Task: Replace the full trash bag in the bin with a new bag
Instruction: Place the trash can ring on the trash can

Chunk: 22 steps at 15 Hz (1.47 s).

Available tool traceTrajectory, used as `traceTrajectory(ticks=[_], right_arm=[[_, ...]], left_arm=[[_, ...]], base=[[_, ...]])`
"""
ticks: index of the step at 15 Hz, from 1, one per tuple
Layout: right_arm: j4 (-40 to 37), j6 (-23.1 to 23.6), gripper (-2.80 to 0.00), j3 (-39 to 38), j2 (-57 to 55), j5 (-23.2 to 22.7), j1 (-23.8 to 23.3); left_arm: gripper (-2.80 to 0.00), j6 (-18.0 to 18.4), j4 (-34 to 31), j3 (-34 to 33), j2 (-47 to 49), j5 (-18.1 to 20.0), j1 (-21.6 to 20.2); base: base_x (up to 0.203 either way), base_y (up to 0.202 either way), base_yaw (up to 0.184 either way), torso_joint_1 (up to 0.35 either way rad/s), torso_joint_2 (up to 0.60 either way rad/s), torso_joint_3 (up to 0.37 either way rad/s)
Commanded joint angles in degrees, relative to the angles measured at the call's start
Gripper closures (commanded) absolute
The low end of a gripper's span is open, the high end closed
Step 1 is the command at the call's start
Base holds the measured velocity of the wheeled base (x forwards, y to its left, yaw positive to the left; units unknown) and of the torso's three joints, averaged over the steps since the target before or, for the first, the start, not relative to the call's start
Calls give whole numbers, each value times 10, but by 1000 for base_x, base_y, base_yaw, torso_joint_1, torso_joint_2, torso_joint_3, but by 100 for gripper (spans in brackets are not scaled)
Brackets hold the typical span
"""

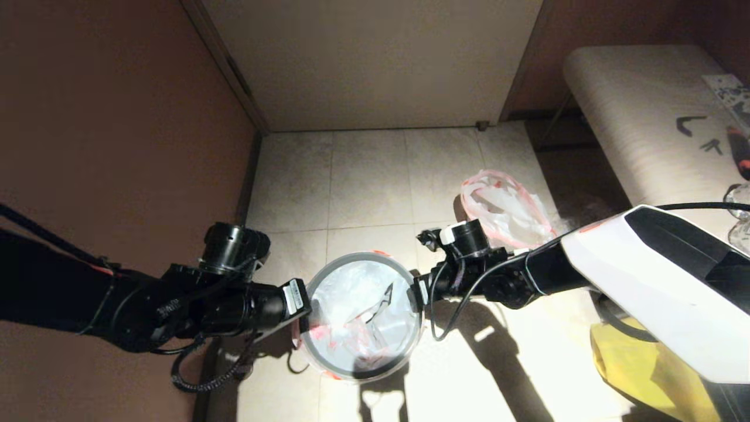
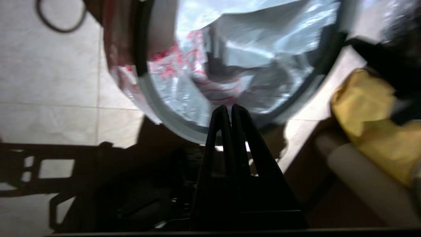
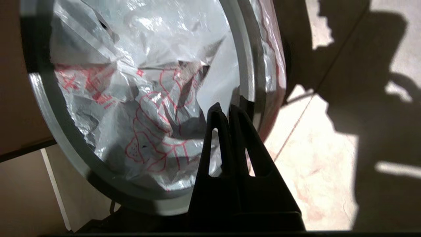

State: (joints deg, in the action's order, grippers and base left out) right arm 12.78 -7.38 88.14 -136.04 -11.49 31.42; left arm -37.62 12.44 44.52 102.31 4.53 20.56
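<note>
The bin (image 1: 363, 256) stands on the tiled floor between my arms, with its grey hoop (image 2: 171, 121) (image 3: 65, 144) seated on top. The new bag (image 1: 357, 293) (image 2: 250, 49) (image 3: 148, 82) lines it, wrinkled, with red print. Its hem hangs outside under the hoop. My left gripper (image 1: 306, 305) (image 2: 229, 107) is shut, its tips reaching over the bin's left rim. My right gripper (image 1: 417, 291) (image 3: 223, 108) is shut too, tips just inside the right rim. The full trash bag (image 1: 507, 214) sits on the floor behind my right wrist; its bottles do not show.
A brown wall (image 1: 117, 117) runs close along the left. A pale bench (image 1: 638, 105) with small tools stands at the back right. A big yellow bag (image 1: 638, 363) (image 2: 371, 112) lies at the near right. Open tiles lie behind the bin.
</note>
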Motion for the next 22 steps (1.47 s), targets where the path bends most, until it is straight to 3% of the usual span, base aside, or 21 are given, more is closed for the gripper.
traceTrajectory(ticks=[1, 5, 7, 12, 19, 22], right_arm=[[18, -1, 0, 1, -10, -4, 1], [34, -3, 0, 5, -10, -5, 1], [35, -2, 0, 9, -24, -5, 0], [34, -1, 0, 56, -62, -5, -13], [33, 0, 0, 86, -74, -3, -19], [28, -1, 0, 53, -10, 4, -7]], left_arm=[[0, 2, 15, -19, 52, 1, -8], [0, 4, 104, -54, 138, -15, 0], [0, 4, 137, -56, 183, -63, 12], [0, 4, 176, -59, 230, -123, 26], [0, 4, 199, -56, 235, -130, 26], [0, 4, 205, -54, 159, -129, 36]], base=[[0, 0, 0, 0, 0, 0], [0, 0, 0, 0, 0, 0], [0, 0, 0, 0, 0, 0], [0, 0, 0, 0, 0, 0], [0, 0, 0, 0, 0, 0], [0, 0, 0, 0, 0, 0]])
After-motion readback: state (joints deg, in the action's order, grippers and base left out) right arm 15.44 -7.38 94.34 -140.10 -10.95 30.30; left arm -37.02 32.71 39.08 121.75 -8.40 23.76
